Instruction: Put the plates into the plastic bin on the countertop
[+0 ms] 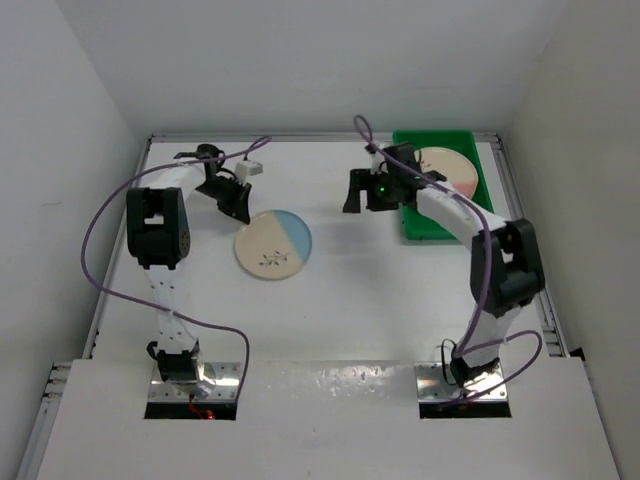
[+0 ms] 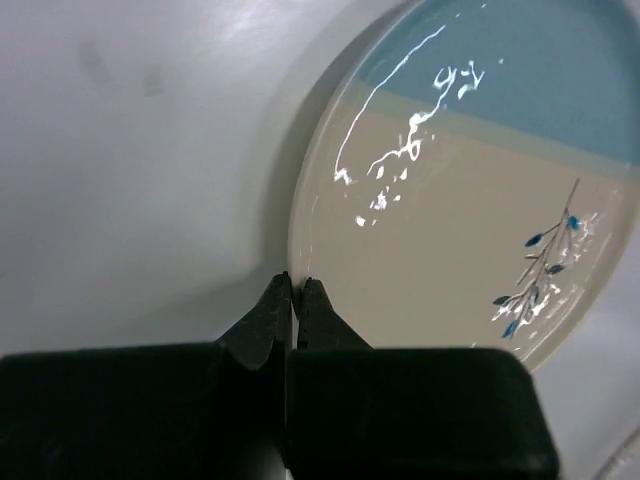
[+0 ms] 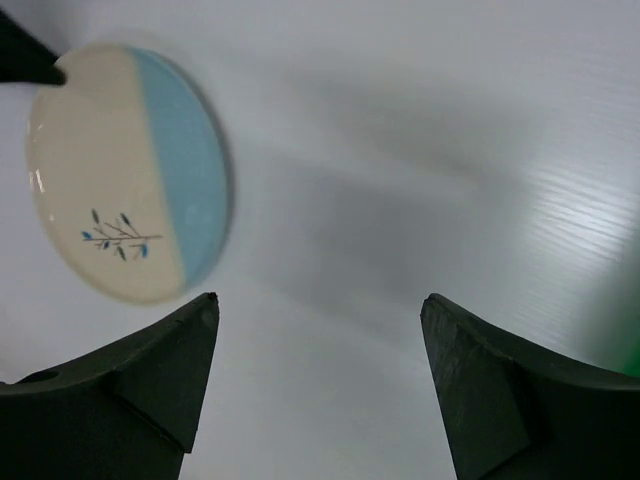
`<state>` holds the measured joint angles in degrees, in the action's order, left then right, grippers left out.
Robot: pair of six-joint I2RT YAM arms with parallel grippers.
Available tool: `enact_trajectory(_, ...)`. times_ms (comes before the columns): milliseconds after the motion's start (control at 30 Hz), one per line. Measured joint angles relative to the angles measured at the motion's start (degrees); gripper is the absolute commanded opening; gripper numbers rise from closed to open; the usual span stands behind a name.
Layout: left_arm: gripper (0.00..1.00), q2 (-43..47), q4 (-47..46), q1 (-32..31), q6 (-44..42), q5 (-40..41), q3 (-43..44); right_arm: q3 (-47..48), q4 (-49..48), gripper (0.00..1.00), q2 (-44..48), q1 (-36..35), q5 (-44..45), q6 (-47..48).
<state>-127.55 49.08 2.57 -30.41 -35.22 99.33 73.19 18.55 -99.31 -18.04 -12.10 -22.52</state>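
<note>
A cream plate with a blue segment and a dark sprig lies on the white countertop, left of centre. My left gripper is at its upper-left edge. In the left wrist view the gripper is shut, with the rim of the plate running in between its tips. My right gripper hangs open and empty between that plate and the green plastic bin. In its own view the gripper is above bare countertop, with the blue plate at upper left. A second plate with a pink segment lies in the bin.
The bin sits in the far right corner, against the countertop's raised edge. Purple cables loop off both arms, and a small white connector hangs by the left wrist. White walls close in the left, right and back.
</note>
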Motion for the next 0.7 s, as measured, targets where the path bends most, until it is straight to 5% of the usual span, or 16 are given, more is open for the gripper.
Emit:
enact_trajectory(433, 0.0, 13.11, 1.38, -9.18, -3.52, -4.5, -3.93, 10.05, -4.85, 0.75, -24.79, -7.61, -22.73, -3.32)
enact_trajectory(533, 0.0, 13.11, 0.31, -9.31, -3.34, -3.85, -6.14, 6.34, -9.84, 0.34, -26.01, -7.78, -26.43, -6.84)
enact_trajectory(667, 0.0, 13.09, -0.44, -9.75, -3.08, -1.95, -7.5, 2.54, -14.23, 0.0, -26.38, -8.31, -31.82, -10.8)
enact_trajectory(700, 0.0, 13.05, -0.76, -9.66, -3.1, -1.49, -7.67, 1.73, -15.78, 0.0, -26.34, -8.31, -33.64, -11.41)
